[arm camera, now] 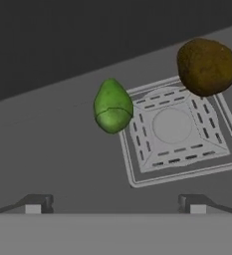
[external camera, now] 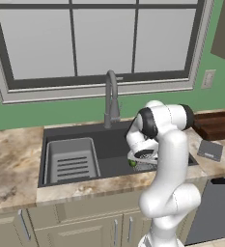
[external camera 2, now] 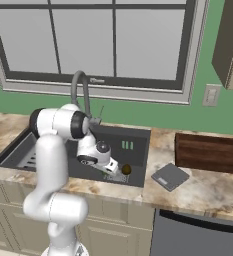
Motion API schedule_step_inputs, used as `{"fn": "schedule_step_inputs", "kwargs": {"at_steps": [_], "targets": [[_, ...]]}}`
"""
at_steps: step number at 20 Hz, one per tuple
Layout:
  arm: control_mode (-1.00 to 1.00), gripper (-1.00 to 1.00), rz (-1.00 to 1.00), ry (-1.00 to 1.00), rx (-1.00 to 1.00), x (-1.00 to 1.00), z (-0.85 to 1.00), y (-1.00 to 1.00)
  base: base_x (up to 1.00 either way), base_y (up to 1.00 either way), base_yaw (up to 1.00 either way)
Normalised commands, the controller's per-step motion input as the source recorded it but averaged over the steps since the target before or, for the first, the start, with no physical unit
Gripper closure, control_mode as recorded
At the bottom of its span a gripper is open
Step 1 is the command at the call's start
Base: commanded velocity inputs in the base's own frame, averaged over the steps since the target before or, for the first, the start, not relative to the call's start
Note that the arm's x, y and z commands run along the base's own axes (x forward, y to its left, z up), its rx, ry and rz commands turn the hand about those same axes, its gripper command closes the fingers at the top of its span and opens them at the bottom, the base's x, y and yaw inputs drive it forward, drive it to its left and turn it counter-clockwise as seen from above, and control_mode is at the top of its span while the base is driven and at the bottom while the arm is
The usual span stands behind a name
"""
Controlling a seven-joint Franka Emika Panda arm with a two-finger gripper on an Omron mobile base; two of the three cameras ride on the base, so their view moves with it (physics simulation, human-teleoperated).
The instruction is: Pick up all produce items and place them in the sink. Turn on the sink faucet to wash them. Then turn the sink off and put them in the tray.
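Note:
Two produce items lie on the floor of the dark sink (external camera: pixel 109 144). The bright green one (arm camera: pixel 112 106) rests at the left edge of the square drain grate (arm camera: pixel 174 127). The dark brown one (arm camera: pixel 207 66) sits at the grate's far right corner. My gripper (arm camera: pixel 115 205) hangs open just above them, with nothing between its fingertips (arm camera: pixel 35 204). From the base, the gripper (external camera: pixel 142 165) is low in the basin beside the green item (external camera: pixel 132 163), and the brown item (external camera 2: pixel 126 170) lies right of the gripper (external camera 2: pixel 112 174). The faucet (external camera: pixel 111 96) stands behind the sink, no water visible. The tray (external camera: pixel 215 124) is on the counter to the right.
A light grey ribbed rack (external camera: pixel 71 159) takes up the sink's left half. A small flat grey square (external camera: pixel 210 149) lies on the counter between sink and tray. My own arm (external camera: pixel 169 159) arches over the sink's front rim. A window runs behind the faucet.

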Motion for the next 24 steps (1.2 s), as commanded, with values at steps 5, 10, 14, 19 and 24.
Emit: {"fn": "schedule_step_inputs", "kwargs": {"at_steps": [5,10,14,19,24], "targets": [[-1.00,-1.00,0.00,0.03,0.00,0.42,-0.17,0.00,0.00,0.00,0.00],[-1.00,-1.00,0.00,0.02,0.00,0.35,-0.15,0.00,0.00,0.00,0.00],[-1.00,-1.00,0.00,0.03,0.00,0.29,-0.17,0.00,0.00,0.00,0.00],[-1.00,-1.00,0.00,0.02,0.00,0.32,-0.15,0.00,0.00,0.00,0.00],[-1.00,-1.00,0.00,0.01,0.00,0.33,-0.15,0.00,0.00,0.00,0.00]]}}
